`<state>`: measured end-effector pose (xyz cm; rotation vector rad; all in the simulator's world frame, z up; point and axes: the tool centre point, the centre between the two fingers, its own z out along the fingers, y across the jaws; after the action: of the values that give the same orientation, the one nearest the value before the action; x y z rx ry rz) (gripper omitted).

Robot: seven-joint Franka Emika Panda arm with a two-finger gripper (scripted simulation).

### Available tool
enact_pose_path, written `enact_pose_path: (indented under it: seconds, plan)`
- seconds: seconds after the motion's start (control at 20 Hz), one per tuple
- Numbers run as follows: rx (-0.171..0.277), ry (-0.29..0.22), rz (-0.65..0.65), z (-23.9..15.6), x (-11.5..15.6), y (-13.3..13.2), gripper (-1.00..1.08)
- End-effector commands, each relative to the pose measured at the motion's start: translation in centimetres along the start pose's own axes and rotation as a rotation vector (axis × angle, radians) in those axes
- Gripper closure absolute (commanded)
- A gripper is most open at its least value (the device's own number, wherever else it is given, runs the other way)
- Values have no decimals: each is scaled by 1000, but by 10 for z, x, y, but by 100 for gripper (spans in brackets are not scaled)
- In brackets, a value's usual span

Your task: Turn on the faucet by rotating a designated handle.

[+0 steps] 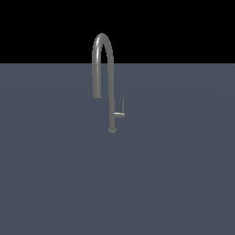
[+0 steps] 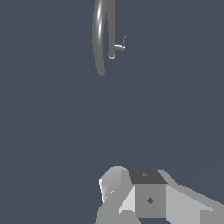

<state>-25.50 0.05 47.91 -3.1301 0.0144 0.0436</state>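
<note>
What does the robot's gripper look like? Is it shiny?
Only part of the gripper shows, in the wrist view. It is blocky and angular, in pale grey and white, with a dark grey top panel and a small dark diamond mark on one face. A rounded light-grey piece sits beside it. It looks matte, with no cables visible.

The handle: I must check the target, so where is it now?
In the exterior view, the handle sits low on the faucet stem's right, just above the base.

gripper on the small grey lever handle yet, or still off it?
Apart. In the wrist view, the gripper sits low in frame, with bare grey floor separating it from the thin grey metal lever handle on the tall gooseneck faucet.
</note>
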Motion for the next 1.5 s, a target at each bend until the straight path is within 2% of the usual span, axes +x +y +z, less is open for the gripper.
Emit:
enact_pose_path:
  seconds: [0.0, 0.35, 0.7, 0.95, 1.45]
  plan:
    - [0, 0, 0, 0, 0, 0, 108]
    - [19, -15, 19, 1, 7, -1, 108]
    - [76, -62, 77, 6, 28, -3, 108]
    - [142, -116, 145, 12, 53, -5, 108]
    - [310, -252, 316, 33, 113, -3, 108]
